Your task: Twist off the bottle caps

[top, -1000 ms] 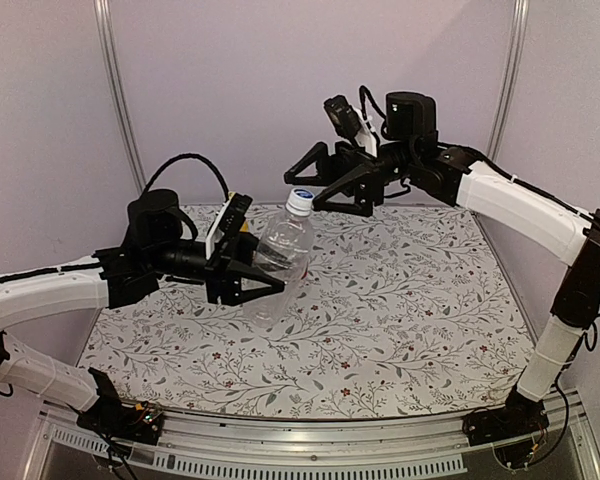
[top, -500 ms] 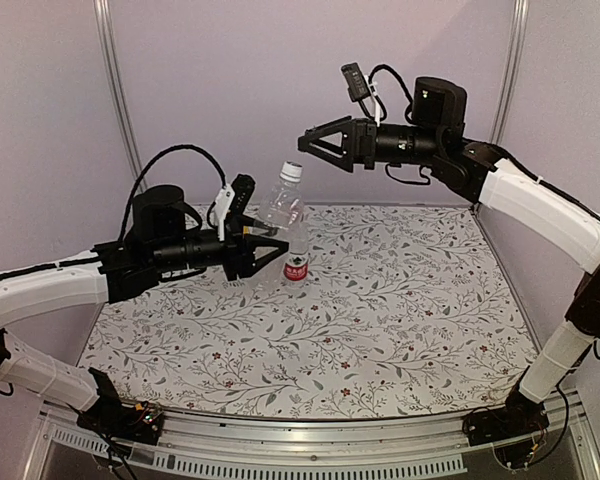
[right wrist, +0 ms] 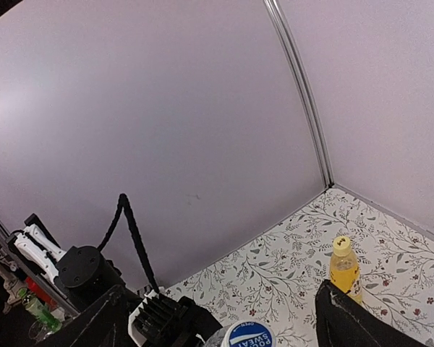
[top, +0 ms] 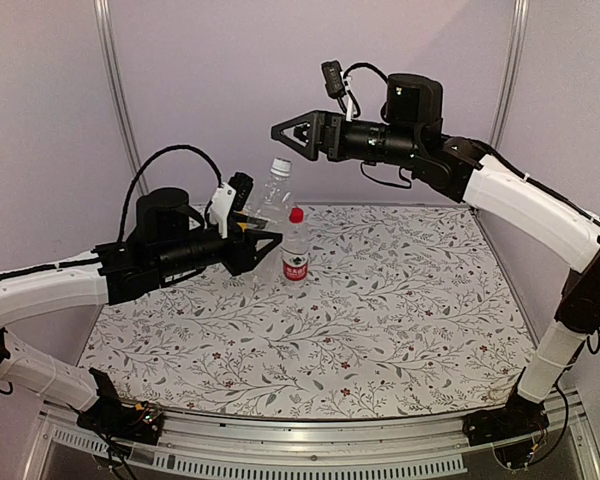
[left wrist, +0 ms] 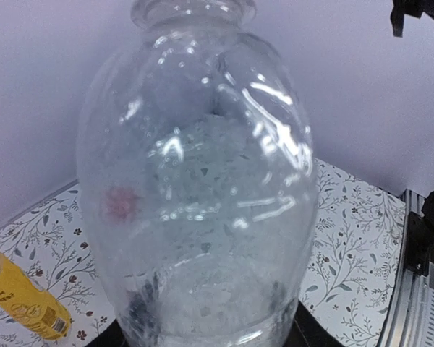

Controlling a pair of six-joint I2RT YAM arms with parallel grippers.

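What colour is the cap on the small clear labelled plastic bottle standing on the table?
Red cap, best in the top external view.

Your table [top: 400, 300] has a leaf-patterned cover. On it you have a red-capped bottle [top: 295, 256] standing upright, and a yellow bottle [right wrist: 345, 272] standing too.

I have the held bottle [top: 268, 200] in the left gripper [top: 260, 243] over the table [top: 400, 300], the labelled bottle [top: 296, 250] standing on the table just right of it, the right gripper [top: 285, 135] above both, and a third bottle [right wrist: 345, 269] standing on the table near a wall.
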